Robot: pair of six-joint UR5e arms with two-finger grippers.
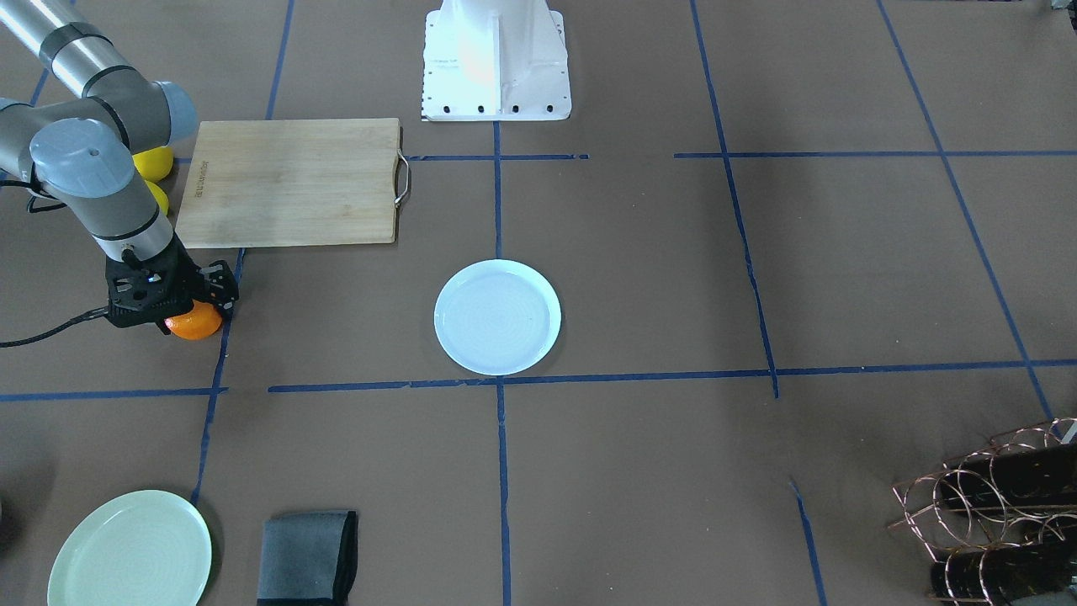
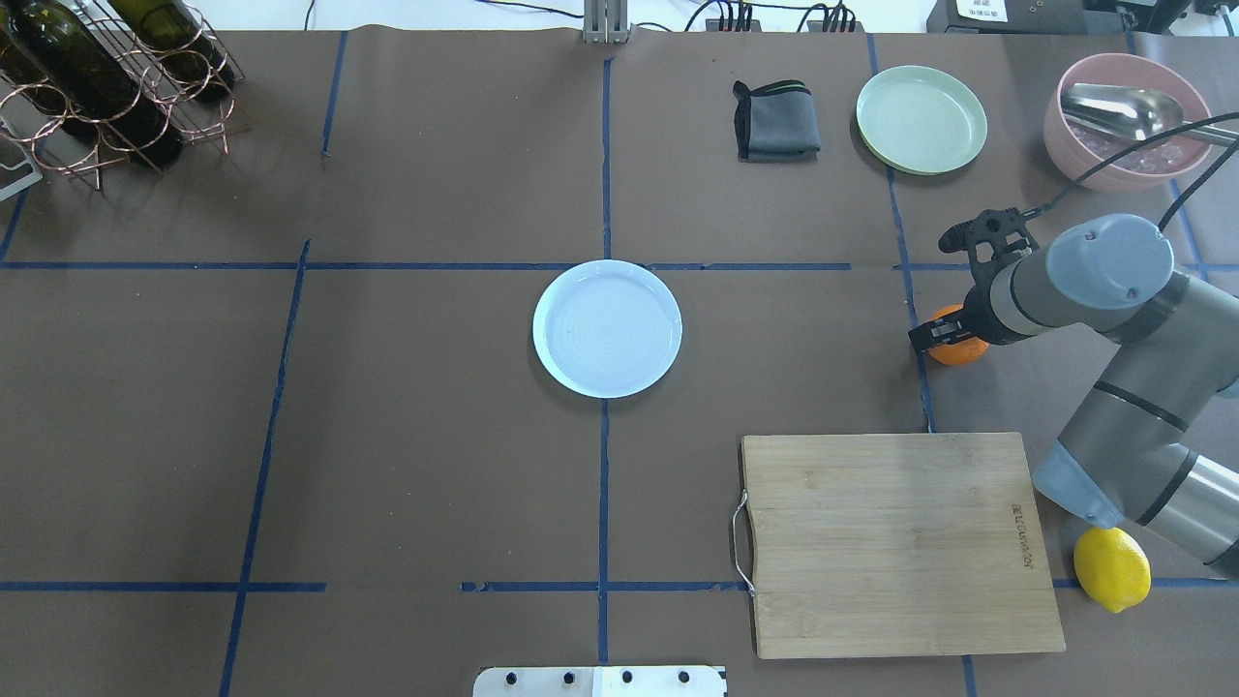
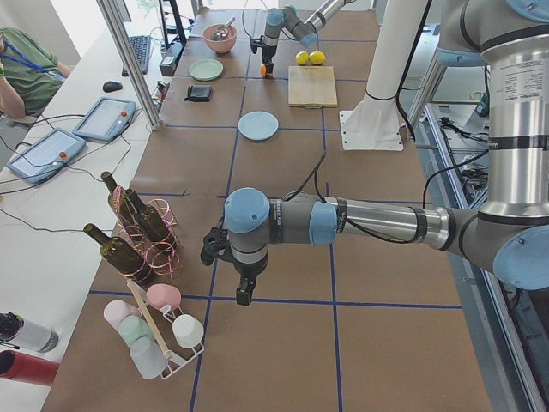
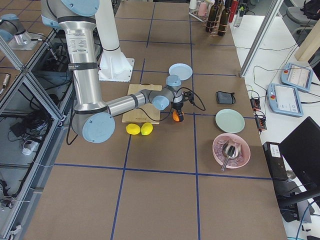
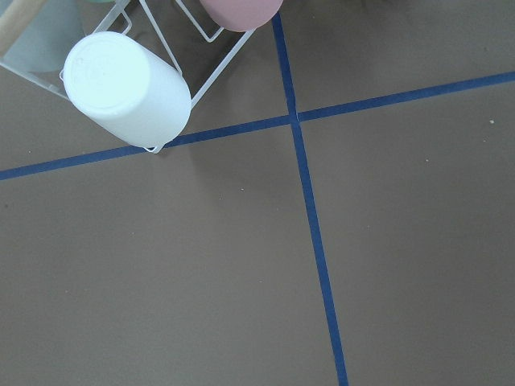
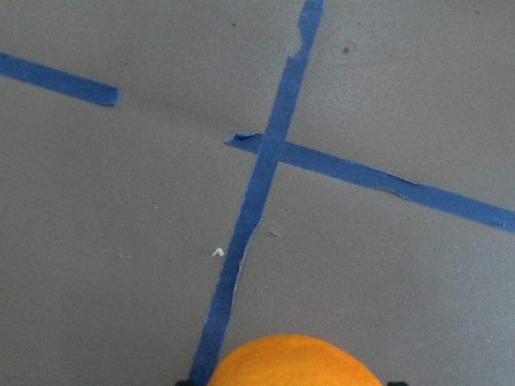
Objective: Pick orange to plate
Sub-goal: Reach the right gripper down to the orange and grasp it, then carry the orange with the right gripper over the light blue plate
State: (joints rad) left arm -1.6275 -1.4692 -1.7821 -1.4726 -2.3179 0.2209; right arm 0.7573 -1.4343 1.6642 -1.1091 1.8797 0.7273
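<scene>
Orange against brown paper: the orange (image 1: 195,323) sits near one end of the surface (image 1: 639,278), on a blue tape line, just off a corner of the wooden cutting board (image 1: 290,182). We see the right gripper (image 1: 178,296) directly over it, its jaws down on either side of the fruit. In the right wrist view the orange fills the bottom edge of the frame between two dark tips. We cannot tell whether the jaws press on it or only straddle it, nor whether it rests on the surface.

Well apart from it, at the middle of the surface, lies the plate (image 1: 497,316), pale blue-white and bare. A pale green plate (image 1: 130,551) and a folded grey cloth (image 1: 307,557) lie at the operators' edge, and a lemon (image 2: 1112,569) sits beside the board under the right arm.

At the other end, the left gripper (image 3: 244,296) points down over the paper near a cup rack (image 5: 129,88); we cannot tell how its jaws stand.
</scene>
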